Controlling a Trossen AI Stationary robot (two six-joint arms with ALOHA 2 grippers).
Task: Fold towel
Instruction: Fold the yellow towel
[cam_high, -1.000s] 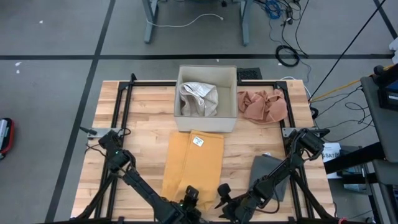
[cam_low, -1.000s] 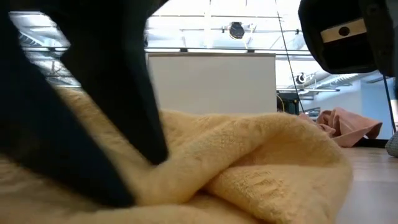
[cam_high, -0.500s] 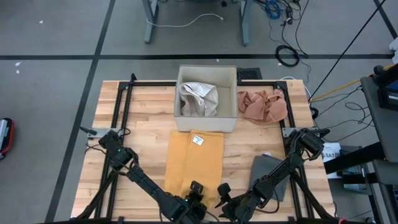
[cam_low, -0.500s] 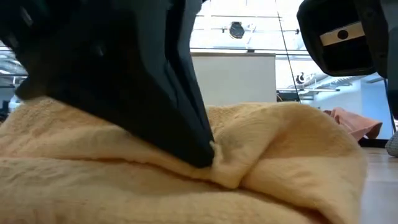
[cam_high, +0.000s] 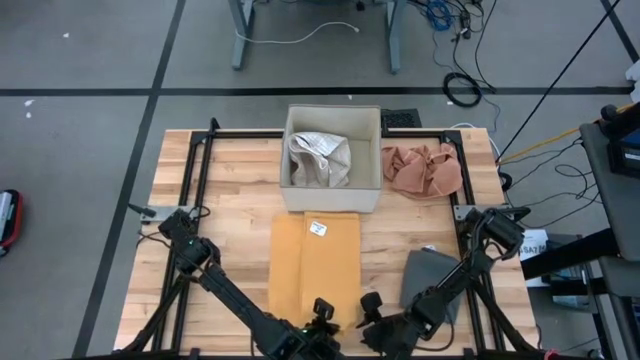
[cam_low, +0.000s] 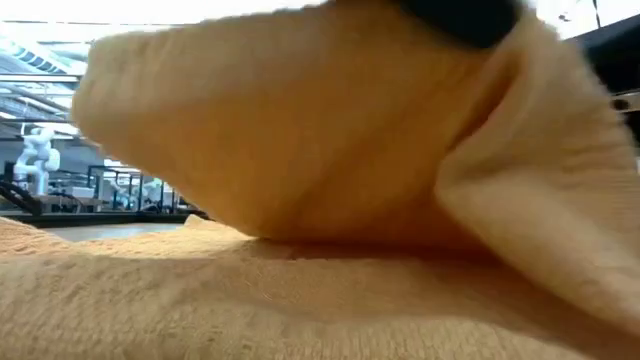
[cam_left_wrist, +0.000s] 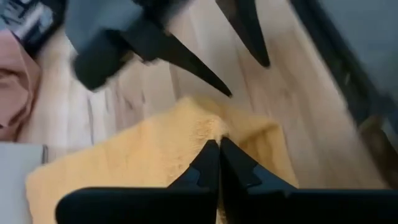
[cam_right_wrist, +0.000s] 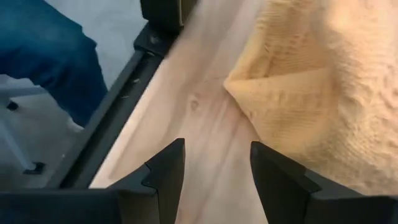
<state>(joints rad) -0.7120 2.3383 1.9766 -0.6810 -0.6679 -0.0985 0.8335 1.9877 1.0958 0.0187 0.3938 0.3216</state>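
Note:
The yellow towel (cam_high: 315, 262) lies as a long strip on the wooden table, in front of the box; a white label (cam_high: 319, 228) shows at its far end. My left gripper (cam_high: 322, 312) is shut on its near end, which fills the low view as a raised fold (cam_low: 330, 130). My right gripper (cam_right_wrist: 214, 168) stands open just right of that end, over bare wood, beside a near corner of the towel (cam_right_wrist: 280, 93), touching nothing. My left gripper pinches the towel's near edge (cam_left_wrist: 210, 132) between its two fingers, coming slanting down from the table's near side. That end is raised off the table and bunched into a peak at the fingers. The rest of the towel (cam_left_wrist: 112, 168) lies flat on the wood.
A cardboard box (cam_high: 332, 160) holding a pale cloth stands behind the towel. A pink cloth (cam_high: 422, 170) lies at the far right, a grey cloth (cam_high: 428, 280) at the near right. A person's leg in jeans (cam_right_wrist: 43, 56) stands beyond the table's edge rail (cam_right_wrist: 118, 118).
My left gripper has shut on the towel's near edge and risen. It has lifted that end off the table into a raised fold. The far part of the towel has stayed flat.

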